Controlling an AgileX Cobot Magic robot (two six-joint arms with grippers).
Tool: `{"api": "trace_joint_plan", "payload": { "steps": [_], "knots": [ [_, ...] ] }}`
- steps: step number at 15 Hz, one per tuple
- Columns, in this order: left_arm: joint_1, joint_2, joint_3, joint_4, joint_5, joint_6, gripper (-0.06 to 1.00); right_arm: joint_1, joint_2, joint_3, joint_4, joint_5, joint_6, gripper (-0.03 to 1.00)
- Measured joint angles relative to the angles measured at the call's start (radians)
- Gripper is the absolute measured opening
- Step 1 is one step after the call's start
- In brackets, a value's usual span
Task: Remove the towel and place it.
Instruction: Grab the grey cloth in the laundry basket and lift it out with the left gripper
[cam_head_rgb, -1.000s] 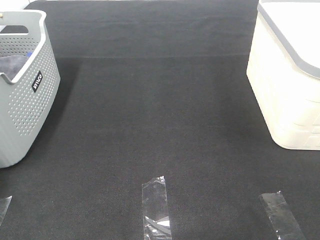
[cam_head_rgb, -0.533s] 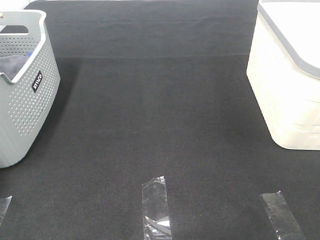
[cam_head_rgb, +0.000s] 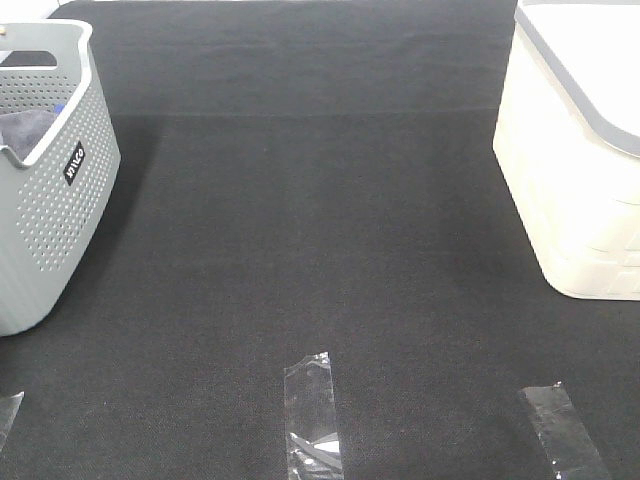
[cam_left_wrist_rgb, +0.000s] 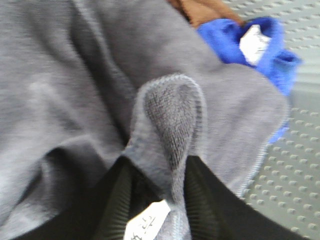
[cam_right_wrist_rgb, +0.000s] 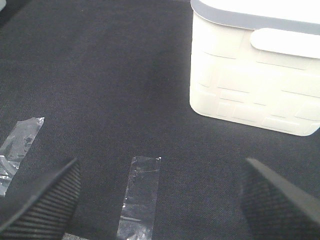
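The greyish-purple towel lies bunched in the grey perforated basket. In the high view only a patch of towel shows over the rim. My left gripper is down inside the basket, shut on an upright fold of the towel pinched between its black fingers. A white label sits by the fold's base. My right gripper hangs open over the black mat with nothing between its fingers. Neither arm shows in the high view.
A bright blue cloth and a brown item lie beside the towel in the basket. A white lidded bin stands at the right. Clear tape strips mark the black mat near the front.
In the high view the towel patch in the basket has shifted very slightly. Nothing else has moved.
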Motion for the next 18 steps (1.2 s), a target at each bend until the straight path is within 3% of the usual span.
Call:
{"api": "trace_joint_plan", "payload": {
  "steps": [3,15,18],
  "knots": [
    [0.0,0.0,0.0,-0.044,-0.011,0.021,0.29,0.0,0.0,0.0,0.0,0.0,0.0,0.8],
    [0.0,-0.037,0.0,-0.074,-0.042,0.054,0.29,0.0,0.0,0.0,0.0,0.0,0.0,0.8],
    [0.0,-0.037,0.0,-0.021,-0.04,0.054,0.42,0.0,0.0,0.0,0.0,0.0,0.0,0.79]
  ]
}}
